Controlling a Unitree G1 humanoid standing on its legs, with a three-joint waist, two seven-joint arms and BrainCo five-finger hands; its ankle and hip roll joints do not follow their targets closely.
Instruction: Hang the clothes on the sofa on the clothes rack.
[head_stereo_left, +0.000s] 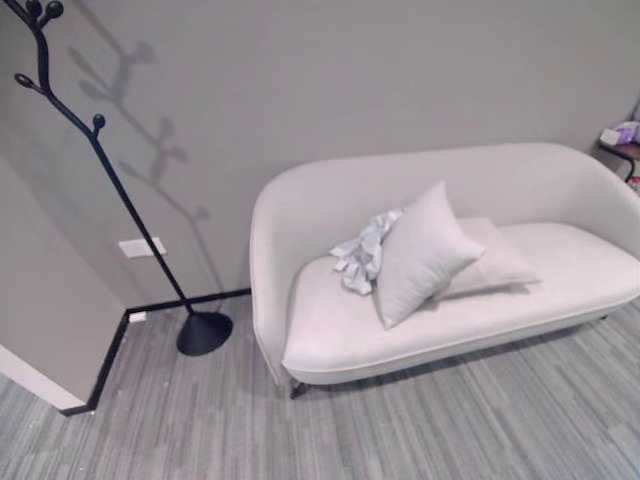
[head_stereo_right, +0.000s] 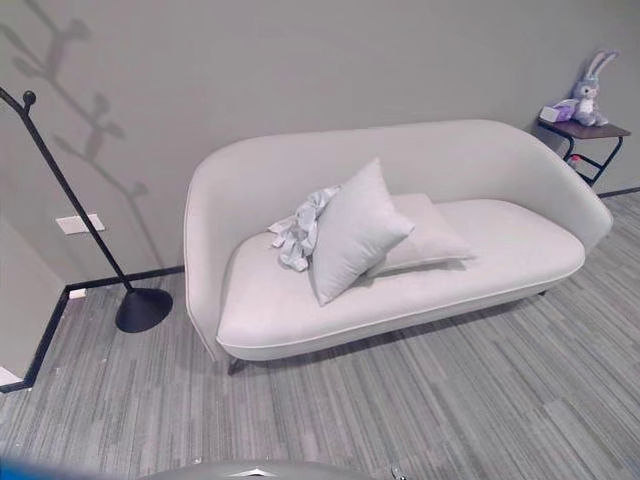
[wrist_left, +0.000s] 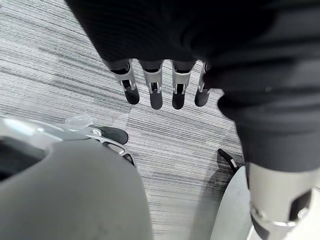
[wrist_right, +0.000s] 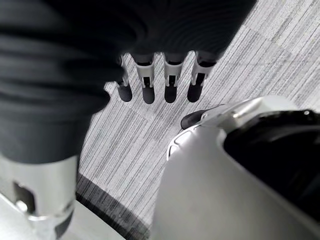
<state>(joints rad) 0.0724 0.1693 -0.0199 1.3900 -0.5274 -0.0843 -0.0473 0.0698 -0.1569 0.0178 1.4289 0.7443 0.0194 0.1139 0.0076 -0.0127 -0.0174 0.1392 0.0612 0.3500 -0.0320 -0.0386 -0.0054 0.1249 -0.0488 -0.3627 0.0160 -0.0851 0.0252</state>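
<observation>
A crumpled pale grey-white garment (head_stereo_left: 362, 255) lies on the seat of the cream sofa (head_stereo_left: 330, 330), against the backrest and partly behind an upright cushion (head_stereo_left: 420, 255). The black clothes rack (head_stereo_left: 110, 180) with knobbed branches stands on a round base (head_stereo_left: 204, 333) to the sofa's left, by the wall. My left hand (wrist_left: 160, 87) hangs over the striped floor with straight fingers and holds nothing. My right hand (wrist_right: 157, 82) hangs likewise over the floor, fingers relaxed and empty.
A second, flatter cushion (head_stereo_right: 425, 235) lies behind the upright one. At the sofa's right end stands a small side table (head_stereo_right: 585, 135) with a plush rabbit (head_stereo_right: 590, 90). Grey striped carpet (head_stereo_right: 480, 390) spreads before the sofa. A wall corner juts out at the left (head_stereo_left: 45, 330).
</observation>
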